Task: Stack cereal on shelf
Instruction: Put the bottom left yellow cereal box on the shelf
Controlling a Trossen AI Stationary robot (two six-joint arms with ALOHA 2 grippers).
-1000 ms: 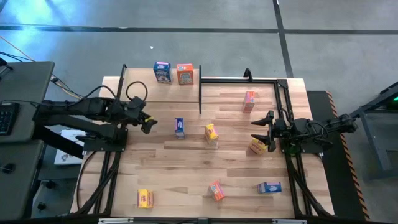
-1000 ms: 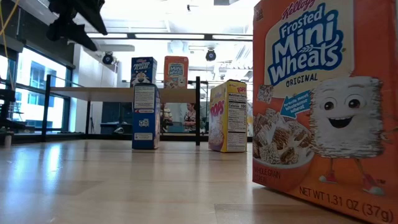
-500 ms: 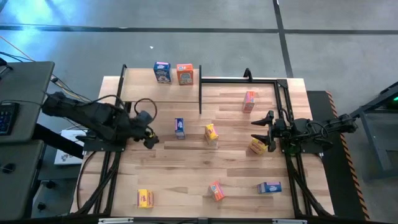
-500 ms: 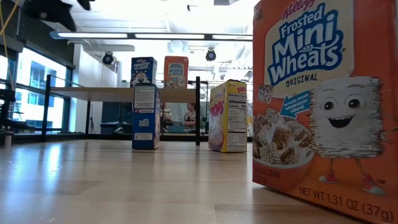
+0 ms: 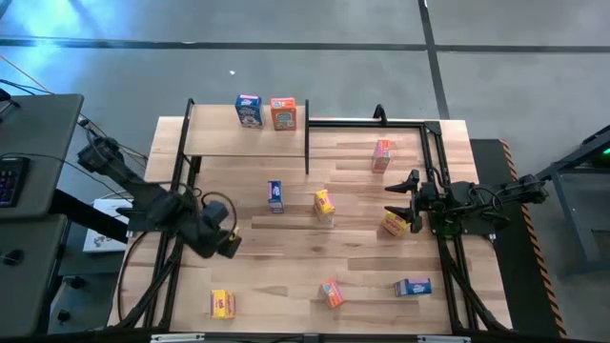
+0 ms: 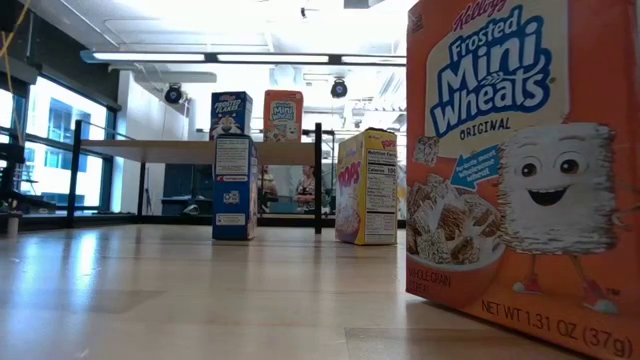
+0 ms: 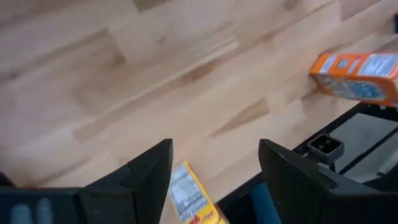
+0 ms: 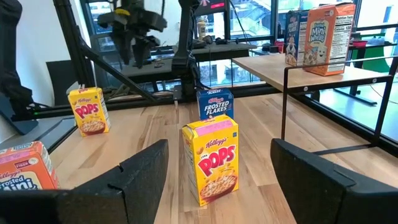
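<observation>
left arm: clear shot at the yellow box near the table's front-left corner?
Probably yes. The left gripper hangs open well behind the yellow box, which shows between its fingers in the wrist view, and only bare table lies around it.

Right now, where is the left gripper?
From above, the left gripper hovers over the table's near-left part, well behind the yellow box by the front edge.

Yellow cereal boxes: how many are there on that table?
3 yellow boxes: one mid-table, one toward the right edge, one by the left corner far from the shelf. None seems hidden.
</observation>
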